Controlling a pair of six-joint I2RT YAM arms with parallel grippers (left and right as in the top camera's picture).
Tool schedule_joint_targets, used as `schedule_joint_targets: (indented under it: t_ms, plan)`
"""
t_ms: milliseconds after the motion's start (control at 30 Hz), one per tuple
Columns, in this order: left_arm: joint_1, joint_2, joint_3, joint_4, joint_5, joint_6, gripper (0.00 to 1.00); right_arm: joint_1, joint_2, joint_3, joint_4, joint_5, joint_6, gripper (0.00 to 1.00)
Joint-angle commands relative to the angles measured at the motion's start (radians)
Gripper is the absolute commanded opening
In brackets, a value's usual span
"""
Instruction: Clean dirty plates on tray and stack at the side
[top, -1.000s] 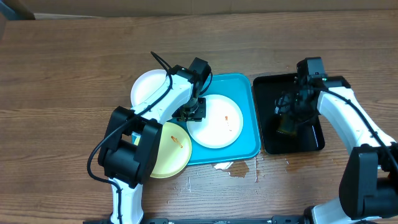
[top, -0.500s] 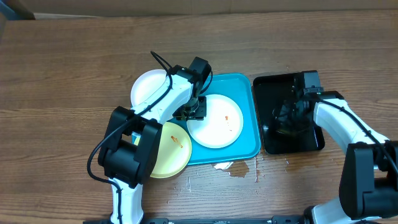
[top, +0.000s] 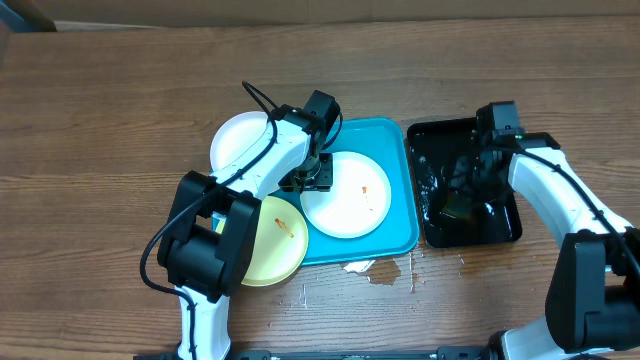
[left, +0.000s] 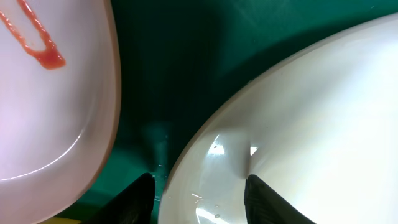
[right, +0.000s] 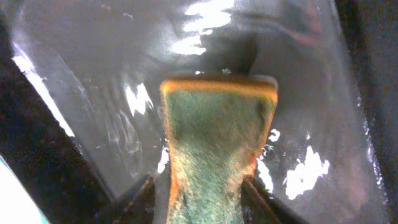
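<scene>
Nearest: yellow-green plate (top: 268, 242), red-smeared, overlapping turquoise tray (top: 388, 140) at its near-left corner. Smeared white plate (top: 348, 200) lies in tray; left gripper (top: 312, 178) straddles its rim, grip indeterminate. Right gripper (right: 198, 186) part open around sponge (right: 214, 124) in wet black tray (top: 505, 225). Farthest: second white plate (top: 238, 145).

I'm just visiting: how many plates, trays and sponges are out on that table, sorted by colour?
White plates: 2
Yellow-green plate: 1
Turquoise tray: 1
Black tray: 1
Green sponge: 1
Total: 6
</scene>
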Motion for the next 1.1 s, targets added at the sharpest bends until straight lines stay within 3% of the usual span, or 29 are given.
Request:
schedule_joint_targets:
  t_ms: [0,167,633,733,767,833,1067]
  plan:
    - [-0.002,0.013,-0.005,0.003,0.004,-0.006,0.49,-0.003,0.0,0.017,-0.014,0.011,-0.003,0.56]
    - [-0.002,0.013,-0.005,0.003,0.004,-0.006,0.51,-0.003,0.0,-0.023,0.023,0.048,0.005,0.61]
    - [-0.002,0.013,-0.005,0.003,0.004,-0.006,0.55,-0.003,0.0,-0.156,0.244,0.048,0.033,0.59]
    - [-0.002,0.013,-0.005,0.008,0.004,-0.006,0.55,-0.003,0.0,-0.156,0.247,0.048,0.035,0.45]
    - [-0.002,0.013,-0.005,0.01,0.004,-0.006,0.55,-0.003,0.0,-0.156,0.246,0.048,0.035,0.26]
    - [-0.002,0.013,-0.005,0.013,0.004,-0.006,0.54,-0.003,0.0,-0.155,0.248,0.048,0.034,0.04]
    - [-0.002,0.013,-0.005,0.026,0.004,-0.006,0.57,-0.004,-0.029,-0.018,0.109,0.048,-0.031,0.04]
